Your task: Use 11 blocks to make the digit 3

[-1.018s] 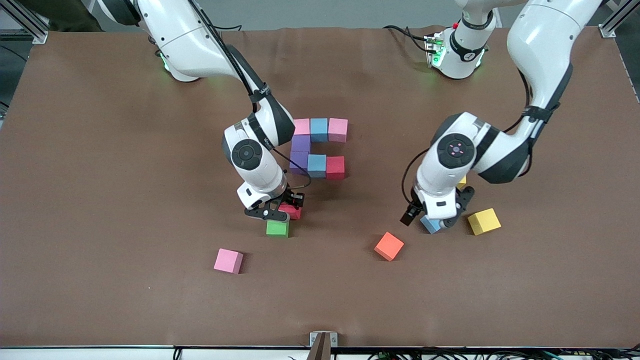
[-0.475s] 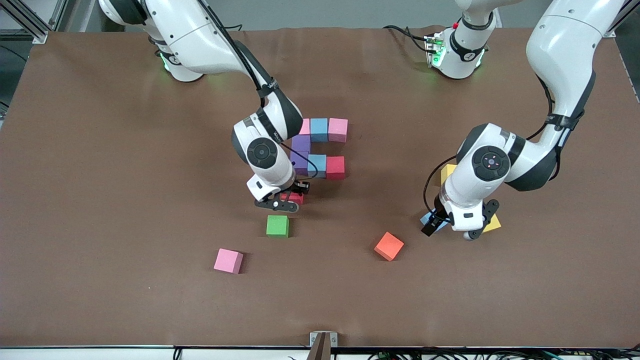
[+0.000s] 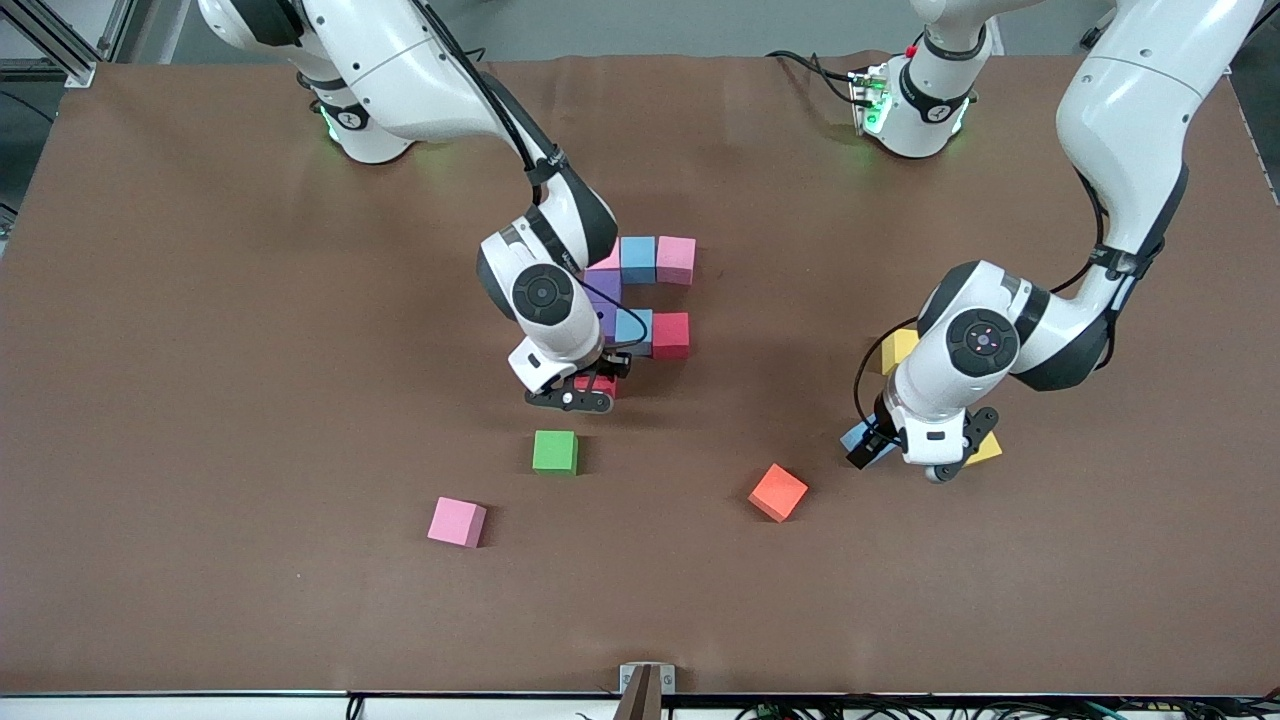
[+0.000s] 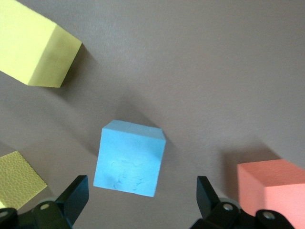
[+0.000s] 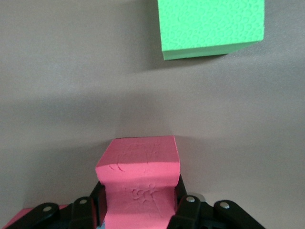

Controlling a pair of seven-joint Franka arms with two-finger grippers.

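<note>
Centre of the front view: the right claw [image 3: 580,392] grips a small red foam cube [image 5: 139,188] above the brown bench [image 3: 200,400], just below the partly built multicoloured foam-cube figure [image 3: 645,295]. A green foam cube [image 3: 555,452] lies lower still. At lower right of the frame, the left claw [image 3: 905,455] hangs spread wide over a light blue foam cube [image 4: 129,158].

Both arms wear glossy white shells with black joint bands and round dark caps at the wrists. Thin black cables run along each forearm. Green lights glow at the two bases. The right gripper [image 3: 578,392] and left gripper [image 3: 912,452] have black fingers studded with small silver screws.
</note>
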